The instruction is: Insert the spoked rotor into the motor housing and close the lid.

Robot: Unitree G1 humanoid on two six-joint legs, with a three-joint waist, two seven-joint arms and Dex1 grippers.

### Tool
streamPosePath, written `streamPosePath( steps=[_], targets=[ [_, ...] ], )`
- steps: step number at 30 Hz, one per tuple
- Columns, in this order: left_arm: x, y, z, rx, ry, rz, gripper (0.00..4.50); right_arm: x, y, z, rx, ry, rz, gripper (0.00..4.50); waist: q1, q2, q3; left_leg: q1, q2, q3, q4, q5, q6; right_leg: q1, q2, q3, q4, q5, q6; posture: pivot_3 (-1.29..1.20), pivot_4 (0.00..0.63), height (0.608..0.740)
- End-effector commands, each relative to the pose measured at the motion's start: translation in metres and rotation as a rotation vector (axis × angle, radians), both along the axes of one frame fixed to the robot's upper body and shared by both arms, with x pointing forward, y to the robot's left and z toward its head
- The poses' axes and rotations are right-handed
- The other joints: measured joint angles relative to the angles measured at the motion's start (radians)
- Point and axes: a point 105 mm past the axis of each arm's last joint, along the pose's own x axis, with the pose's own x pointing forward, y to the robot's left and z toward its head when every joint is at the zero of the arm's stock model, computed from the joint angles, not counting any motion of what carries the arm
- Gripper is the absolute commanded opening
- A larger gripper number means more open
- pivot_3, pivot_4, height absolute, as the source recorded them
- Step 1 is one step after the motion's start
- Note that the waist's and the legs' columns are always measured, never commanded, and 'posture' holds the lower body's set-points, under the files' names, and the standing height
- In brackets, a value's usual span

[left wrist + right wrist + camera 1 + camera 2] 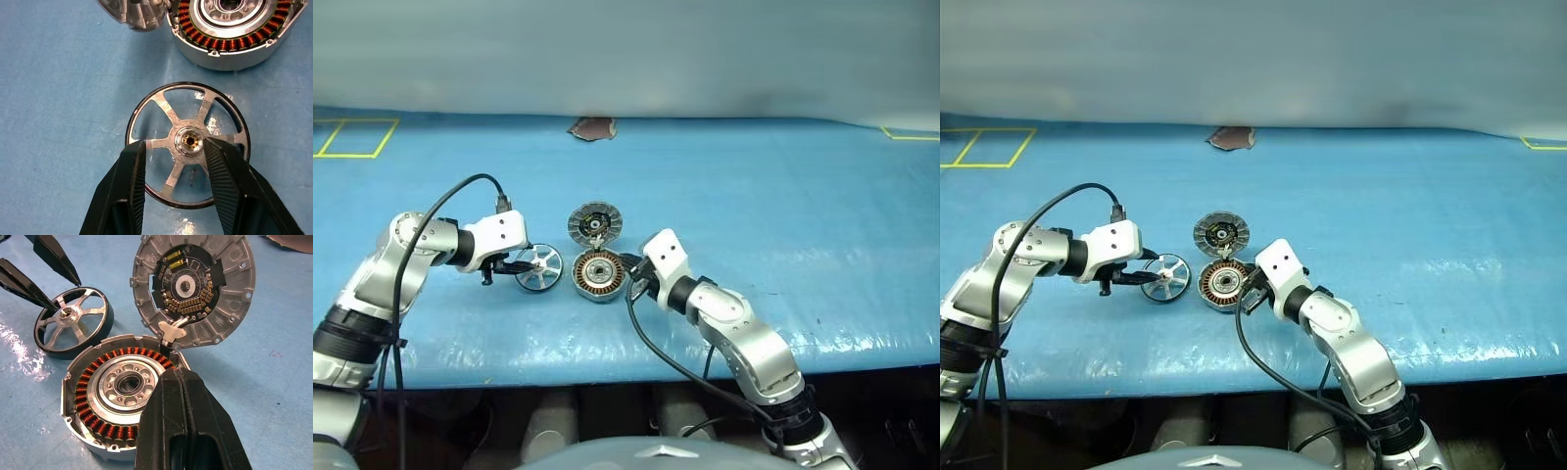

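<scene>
The left gripper (181,161) stands part open at the hub of the spoked rotor (539,266), tilted on the blue table (783,196) just left of the motor housing (599,275) (lid (594,224) open behind); the right gripper (182,396), pressed together, rests at the housing's rim

The motor housing (122,401), a short round silver cup with a ring of copper-orange windings around a pale central hub, sits open side up on the blue surface (783,196). The lid (195,289), a round grey disc showing a dark circuit ring and small gold parts on its inner face, stands swung open and upright from the housing's far rim, joined to it there. The spoked rotor (188,144), a flat silver wheel with a dark rim, several spokes and a brass-centred hub, is just beside the housing on its left, tilted up on edge.
</scene>
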Motion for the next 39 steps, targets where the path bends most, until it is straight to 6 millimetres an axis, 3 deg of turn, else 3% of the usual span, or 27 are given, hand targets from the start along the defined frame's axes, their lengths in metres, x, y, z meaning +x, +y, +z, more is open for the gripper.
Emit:
streamPosePath(
  steps=[1, 8, 11, 14, 39],
  targets=[
    [0.002, -0.001, 0.002, -0.002, 0.017, -0.012, 1.97, 0.001, 0.001, 0.014, 0.03, -0.062, -0.008, 0.0, 0.0, 0.0, 0.0, 0.0, 0.0, 0.0, 0.0, 0.0, 0.0, 0.0, 0.0, 0.0, 0.0, 0.0, 0.0, 0.0, 0.15, 0.74],
    [-0.001, 0.003, 0.005, -0.01, 0.063, -0.007, 1.97, 0.001, 0.006, 0.013, 0.033, -0.077, -0.01, 0.0, 0.0, 0.0, 0.0, 0.001, 0.0, 0.0, 0.001, 0.0, 0.0, -0.002, 0.0, 0.0, 0.006, -0.001, -0.002, 0.0, 0.15, 0.74],
    [0.005, 0.004, 0.008, -0.001, 0.021, 0.002, 2.52, 0.001, 0.009, 0.013, 0.036, -0.088, -0.01, 0.0, 0.0, 0.0, 0.0, 0.001, 0.0, 0.0, 0.003, 0.0, 0.0, -0.001, 0.0, 0.0, 0.007, -0.002, -0.002, 0.0, 0.15, 0.74],
    [0.008, 0.008, 0.006, 0.019, 0.017, 0.028, 3.45, 0.002, 0.01, 0.013, 0.04, -0.096, -0.015, 0.0, 0.0, 0.0, 0.0, 0.001, 0.0, 0.0, 0.003, 0.0, 0.0, -0.001, 0.0, 0.0, 0.007, -0.001, -0.002, 0.0, 0.15, 0.74],
    [-0.004, 0.008, -0.021, 0.017, 0.147, 0.051, 3.45, 0.004, 0.018, 0.013, 0.057, -0.101, -0.009, 0.0, 0.0, 0.0, 0.0, 0.001, 0.0, 0.0, 0.003, 0.0, 0.0, -0.001, 0.0, 0.0, 0.007, -0.002, -0.002, 0.0, 0.15, 0.74]
  ],
)
